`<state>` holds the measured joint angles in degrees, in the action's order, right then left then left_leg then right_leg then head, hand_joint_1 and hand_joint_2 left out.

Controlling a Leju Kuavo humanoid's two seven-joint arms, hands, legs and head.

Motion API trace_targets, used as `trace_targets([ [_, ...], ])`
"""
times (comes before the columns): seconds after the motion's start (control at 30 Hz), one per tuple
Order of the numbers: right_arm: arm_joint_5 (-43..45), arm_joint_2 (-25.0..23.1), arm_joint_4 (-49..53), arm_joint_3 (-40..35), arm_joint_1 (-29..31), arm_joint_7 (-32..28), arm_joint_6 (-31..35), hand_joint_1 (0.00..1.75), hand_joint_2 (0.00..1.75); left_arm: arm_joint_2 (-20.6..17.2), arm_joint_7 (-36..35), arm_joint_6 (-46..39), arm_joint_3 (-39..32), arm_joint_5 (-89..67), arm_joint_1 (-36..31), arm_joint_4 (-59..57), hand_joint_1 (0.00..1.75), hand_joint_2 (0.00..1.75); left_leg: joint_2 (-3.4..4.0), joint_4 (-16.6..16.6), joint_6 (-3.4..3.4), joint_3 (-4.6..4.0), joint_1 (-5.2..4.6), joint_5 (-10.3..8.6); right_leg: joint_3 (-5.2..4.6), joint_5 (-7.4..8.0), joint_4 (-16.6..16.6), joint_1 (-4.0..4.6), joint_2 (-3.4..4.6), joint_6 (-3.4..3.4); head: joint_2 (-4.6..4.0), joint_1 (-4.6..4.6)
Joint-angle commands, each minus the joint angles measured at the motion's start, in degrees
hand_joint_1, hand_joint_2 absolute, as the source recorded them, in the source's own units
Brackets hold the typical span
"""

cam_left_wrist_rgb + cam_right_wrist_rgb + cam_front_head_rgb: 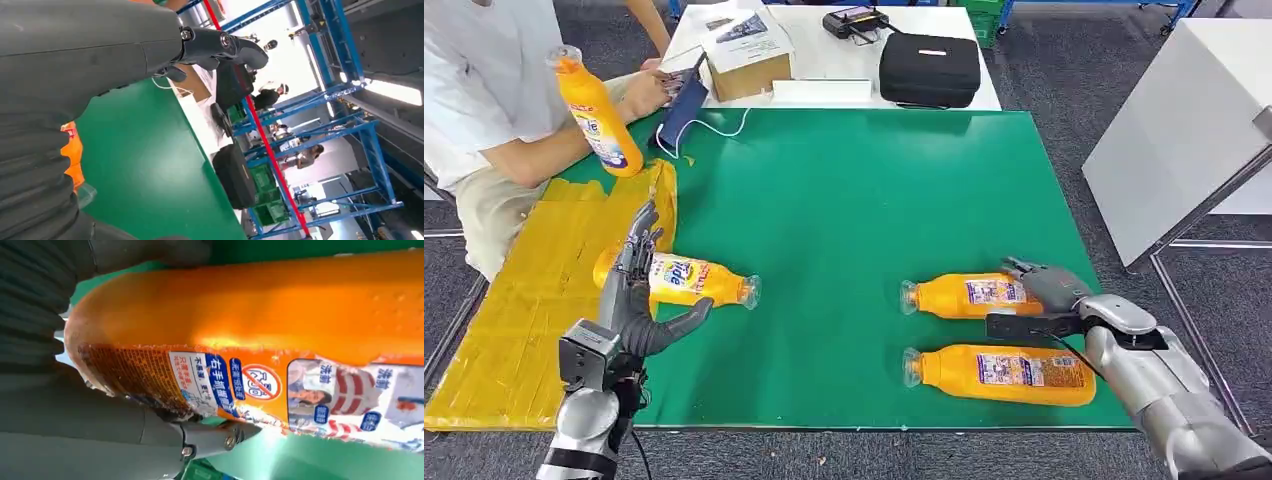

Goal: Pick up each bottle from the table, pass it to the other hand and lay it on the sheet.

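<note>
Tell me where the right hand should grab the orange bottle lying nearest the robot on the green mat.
Grip the near bottle around its labelled middle, coming from above. It lies flat, neck pointing to the robot's left, base beside the right hand, so fingers can probably straddle its width.

the counter (854, 180) is bright green. a yellow sheet (514, 300) lies over its left edge. the bottles are orange with see-through caps: one at the sheet's edge (689, 280) has a yellow and blue label, and two near the right edge (969, 296) (1004, 373) have white and blue labels. a person sits behind another orange bottle (599, 115). the hands (639, 300) (1044, 285) are dark grey on silver arms.
</note>
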<state>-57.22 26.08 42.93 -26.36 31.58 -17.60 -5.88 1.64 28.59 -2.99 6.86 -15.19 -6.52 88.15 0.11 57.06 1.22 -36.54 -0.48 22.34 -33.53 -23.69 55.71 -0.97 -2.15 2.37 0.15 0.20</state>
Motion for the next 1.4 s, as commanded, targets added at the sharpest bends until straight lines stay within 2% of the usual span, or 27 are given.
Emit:
trace_targets([
  [0.03, 0.0, 0.8, -6.9, -5.4, 3.3, -0.3, -0.6, 1.48, 1.75, -0.9, 0.0, -0.1, 1.9, 0.2, -2.9, -5.2, 0.0, 1.75, -0.05, 0.0, -0.11, 0.28, 0.08, 0.11, 0.32, -0.1, -0.1, 0.06, 0.11, -0.11, 0.0, 0.0],
  [0.07, 0.6, 1.7, -6.2, -7.1, 3.5, -0.6, -2.1, 1.69, 1.75, -1.1, 0.1, -0.2, 2.3, 0.4, -3.0, -5.3, 0.0, 1.75, -0.04, 0.0, -0.09, 0.22, 0.06, 0.06, 0.25, -0.06, -0.1, 0.04, 0.08, -0.09, 0.0, 0.0],
  [0.1, 2.0, 2.6, -5.6, -8.1, 3.5, -1.1, -2.7, 1.75, 1.75, -1.3, 0.3, -0.2, 2.5, 0.6, -3.2, -5.5, 0.0, 1.75, -0.07, 0.0, -0.14, 0.35, 0.1, 0.13, 0.4, -0.12, -0.1, 0.08, 0.11, -0.13, 0.0, 0.0],
  [0.27, 5.5, 2.7, -3.8, -10.1, 3.0, 0.8, 1.0, 1.75, 1.75, -1.3, 0.4, -0.7, 2.7, 0.9, -2.9, -5.0, 0.0, 1.75, -0.06, 0.0, -0.08, 0.27, 0.06, 0.08, 0.31, -0.08, -0.1, 0.04, 0.07, -0.09, 0.0, 0.02],
  [0.33, 5.3, -0.9, -2.9, -7.2, 1.3, 2.1, 10.0, 1.75, 1.75, -1.0, -0.1, -1.0, 2.4, 0.6, -2.4, -4.0, 0.0, 1.75, 0.04, 0.0, -0.1, 0.3, 0.08, 0.11, 0.33, -0.07, -0.1, 0.06, 0.17, -0.09, 0.0, 0.0],
  [0.37, 4.3, -4.9, -1.6, -4.1, -0.4, 3.2, 16.3, 1.75, 1.75, -0.8, -0.9, -0.9, 2.1, -0.1, -1.8, -2.8, 0.0, 1.75, 0.07, 0.0, -0.08, 0.23, 0.09, 0.08, 0.26, -0.03, -0.1, 0.08, 0.17, -0.08, 0.0, 0.0],
  [0.43, 3.3, -12.0, 4.5, 4.1, -4.0, 7.8, 27.0, 1.75, 1.75, -0.3, -2.4, -0.3, 1.7, -1.1, -1.0, -1.1, 0.0, 1.75, 0.24, -0.1, -0.11, 0.31, 0.15, 0.1, 0.31, 0.01, -0.2, 0.14, 0.34, -0.11, 0.0, 0.02],
  [0.5, 4.7, -17.2, 15.7, 11.1, -8.7, 6.5, 33.8, 1.75, 1.75, 0.1, -3.0, 0.4, 2.5, -1.9, -1.5, -0.9, 0.0, 1.75, 0.48, -0.1, -0.21, 0.52, 0.2, 0.23, 0.48, -0.04, -0.2, 0.19, 0.67, -0.2, 0.0, 0.04],
  [0.57, 6.5, -20.0, 25.4, 15.8, -12.3, 4.8, 36.4, 1.75, 1.75, 0.1, -3.4, 0.4, 4.1, -2.5, -2.9, -2.3, 0.0, 1.75, 0.54, 0.0, -0.24, 0.44, 0.2, 0.26, 0.35, -0.08, 0.0, 0.22, 0.75, -0.23, 0.0, 0.0],
  [0.6, 7.3, -20.9, 28.7, 17.1, -13.6, 3.9, 36.4, 1.75, 1.75, 0.0, -3.5, 0.5, 4.7, -2.6, -3.3, -2.9, 0.0, 1.75, 0.4, 0.0, -0.2, 0.27, 0.19, 0.16, 0.19, -0.06, 0.0, 0.24, 0.54, -0.19, 0.0, 0.02],
  [0.8, 11.7, -27.3, 38.8, 19.3, -17.8, -2.3, 40.8, 1.75, 1.75, 0.4, -5.0, 1.4, 9.0, -3.9, -7.2, -6.7, 0.0, 1.75, -0.27, 0.0, -0.19, 0.11, 0.29, 0.04, 0.16, -0.19, 0.1, 0.27, -0.16, -0.14, 0.0, 0.02],
  [1.2, 13.9, -28.8, 39.4, 18.5, -18.4, -4.3, 41.0, 1.75, 1.75, 0.2, -5.6, 1.5, 10.7, -4.2, -8.4, -8.0, 0.0, 1.75, -0.12, 0.0, -0.19, 0.19, 0.19, 0.06, 0.23, -0.17, 0.0, 0.18, -0.06, -0.15, 0.0, 0.02],
  [1.27, 18.4, -29.9, 39.7, 16.9, -18.7, -5.1, 36.2, 1.75, 1.75, 0.4, -6.0, 1.9, 11.8, -4.4, -9.4, -8.9, 0.0, 1.75, -0.11, 0.0, -0.21, 0.26, 0.21, 0.1, 0.3, -0.21, 0.0, 0.19, -0.01, -0.18, 0.0, 0.02],
  [1.37, 29.8, -32.0, 36.3, 13.8, -17.4, -5.8, 22.8, 1.75, 1.75, 0.5, -6.6, 2.7, 13.2, -4.4, -10.9, -10.7, 0.0, 1.75, -0.06, 0.0, -0.19, 0.14, 0.2, 0.02, 0.15, -0.13, 0.0, 0.19, -0.03, -0.15, 0.0, 0.02],
  [1.4, 29.5, -32.8, 34.3, 12.4, -16.6, -6.0, 22.2, 1.75, 1.75, 0.8, -6.8, 3.1, 13.5, -4.1, -11.7, -11.4, 0.0, 1.75, -0.03, 0.0, -0.22, 0.27, 0.23, 0.09, 0.28, -0.18, 0.0, 0.22, 0.04, -0.18, 0.0, 0.0],
])
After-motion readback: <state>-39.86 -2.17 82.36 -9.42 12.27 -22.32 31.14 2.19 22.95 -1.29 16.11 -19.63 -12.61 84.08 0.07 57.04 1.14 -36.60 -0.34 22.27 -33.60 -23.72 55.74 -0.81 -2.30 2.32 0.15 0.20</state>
